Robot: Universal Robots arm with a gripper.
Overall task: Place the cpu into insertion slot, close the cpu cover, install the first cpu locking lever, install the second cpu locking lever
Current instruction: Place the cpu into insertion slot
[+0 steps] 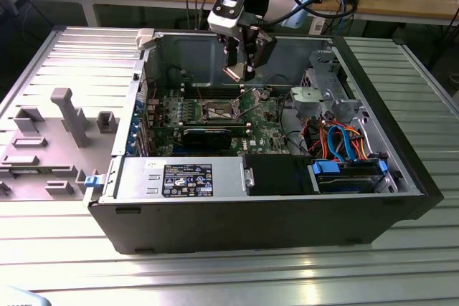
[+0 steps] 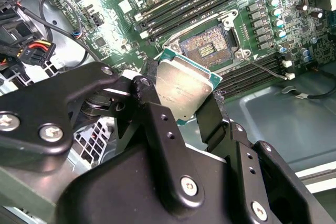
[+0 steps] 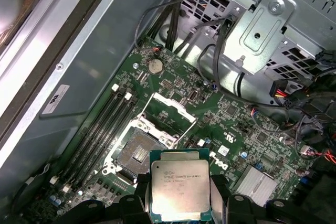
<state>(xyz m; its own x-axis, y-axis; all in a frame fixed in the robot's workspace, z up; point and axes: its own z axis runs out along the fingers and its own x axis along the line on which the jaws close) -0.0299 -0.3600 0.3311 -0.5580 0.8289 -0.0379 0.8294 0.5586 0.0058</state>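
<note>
Black two-fingered claw [image 3: 181, 195] is closed to chip width, gripping the small thin square cpu with pale silvery metal face [image 3: 181, 184] by two opposite edges, clear of the board. The square insertion slot, with dark centre and silvery rim [image 3: 139, 153], lies empty below and just beyond the claw. Its thin silvery cpu cover frame [image 3: 173, 104] stands open on the far side. Risk, in my judgement: with edge grip only, any slip, tilt or misalignment on descent could bend socket contacts.

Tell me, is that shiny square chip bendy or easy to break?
Probably stiff: the chip looks flat though the end effector pinches its edges. Likely light, being so thin. Its smooth metal face may be slippery.
</note>
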